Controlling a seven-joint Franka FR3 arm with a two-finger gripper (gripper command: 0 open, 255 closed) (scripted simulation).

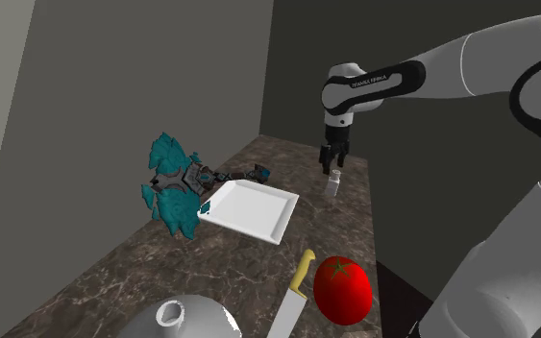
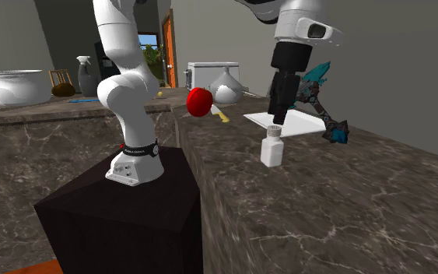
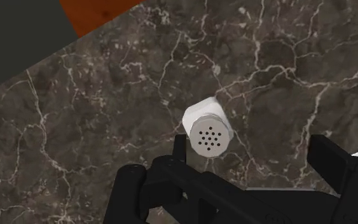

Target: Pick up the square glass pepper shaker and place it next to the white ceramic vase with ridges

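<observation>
Gripper (image 2: pixel 275 118) open — pepper shaker (image 2: pixel 271 149) upright just below it, w/o contact.

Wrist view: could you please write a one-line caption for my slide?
Open gripper hovers above the white pepper shaker, upright on the dark veined countertop.

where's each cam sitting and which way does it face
Shoulder view: high beside the arm, looking down the counter toward the gripper.
Second exterior view: low at the counter's far end, facing back toward the tomato; arm and stand show.
Wrist view: on the hand, looking down onto the shaker; black fingers show.
All share shaker and counter.
</observation>
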